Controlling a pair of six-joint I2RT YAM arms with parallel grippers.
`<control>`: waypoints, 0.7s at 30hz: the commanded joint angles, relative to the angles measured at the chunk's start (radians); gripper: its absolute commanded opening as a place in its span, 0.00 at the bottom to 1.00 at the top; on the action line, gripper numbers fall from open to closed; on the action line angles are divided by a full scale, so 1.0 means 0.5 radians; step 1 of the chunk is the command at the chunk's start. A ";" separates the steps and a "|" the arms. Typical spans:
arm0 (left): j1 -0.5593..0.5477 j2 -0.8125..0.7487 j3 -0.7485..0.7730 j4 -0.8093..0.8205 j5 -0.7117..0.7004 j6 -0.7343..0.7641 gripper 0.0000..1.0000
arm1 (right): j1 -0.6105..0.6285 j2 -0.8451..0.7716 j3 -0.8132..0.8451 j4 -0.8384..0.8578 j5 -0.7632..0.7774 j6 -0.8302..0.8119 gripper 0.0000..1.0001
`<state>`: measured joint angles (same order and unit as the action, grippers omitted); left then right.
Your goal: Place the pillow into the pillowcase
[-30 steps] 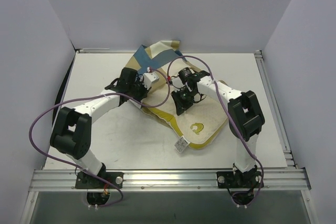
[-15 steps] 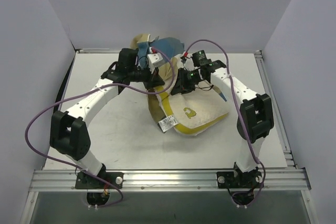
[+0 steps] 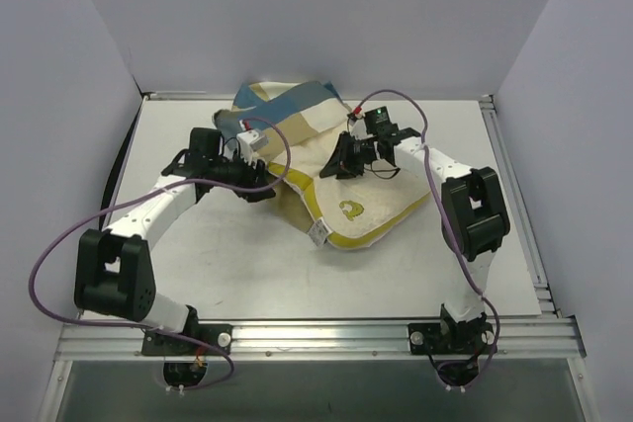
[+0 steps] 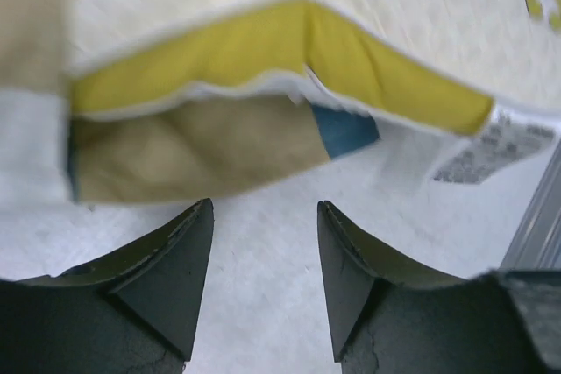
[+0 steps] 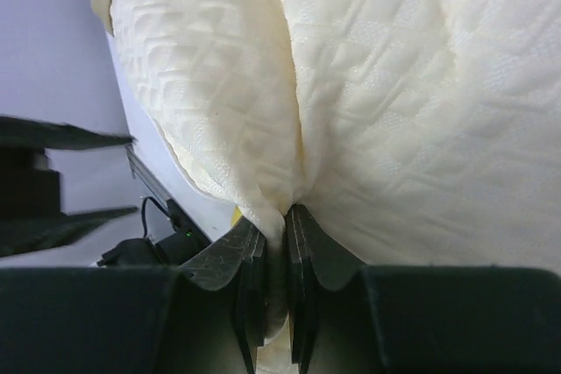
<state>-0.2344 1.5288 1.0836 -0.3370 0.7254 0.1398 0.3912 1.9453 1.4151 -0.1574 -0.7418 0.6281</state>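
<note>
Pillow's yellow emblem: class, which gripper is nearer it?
Right. The right gripper pinches the pillow just beyond the emblem; the left gripper hangs open off the pillow's left edge, farther away.

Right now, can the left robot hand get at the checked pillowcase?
Probably yes. The left gripper is open and empty. The pillowcase shows a tan edge just ahead of its fingertips, under the yellow border of the pillow, with only bare table between.

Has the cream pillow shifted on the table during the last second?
Yes. The pillow has slid away from the front rail toward the back wall; its yellow emblem now sits farther from that rail and slightly leftward.
</note>
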 commanded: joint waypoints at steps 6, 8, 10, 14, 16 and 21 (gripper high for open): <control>-0.383 -0.839 -0.676 -0.170 -0.017 1.566 0.71 | -0.009 0.003 0.253 0.161 -0.216 0.140 0.00; -0.640 -0.858 -0.838 0.059 -0.272 1.745 0.74 | -0.006 0.000 0.247 0.125 -0.247 0.134 0.00; -0.773 -0.730 -0.912 0.235 -0.441 1.931 0.75 | -0.003 -0.025 0.241 0.070 -0.247 0.103 0.00; -0.866 -0.389 -0.900 0.573 -0.726 2.196 0.77 | -0.012 -0.056 0.238 -0.016 -0.241 0.032 0.00; -0.866 -0.221 -0.870 0.646 -0.785 2.297 0.78 | -0.012 -0.074 0.226 -0.050 -0.247 -0.001 0.00; -0.866 0.004 -0.891 0.990 -0.966 2.576 0.80 | -0.012 -0.102 0.180 -0.084 -0.283 -0.017 0.00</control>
<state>-0.6624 1.4734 0.6327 0.0120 0.3355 1.2675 0.3870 1.9469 1.4960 -0.1875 -0.8059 0.6239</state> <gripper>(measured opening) 0.797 0.113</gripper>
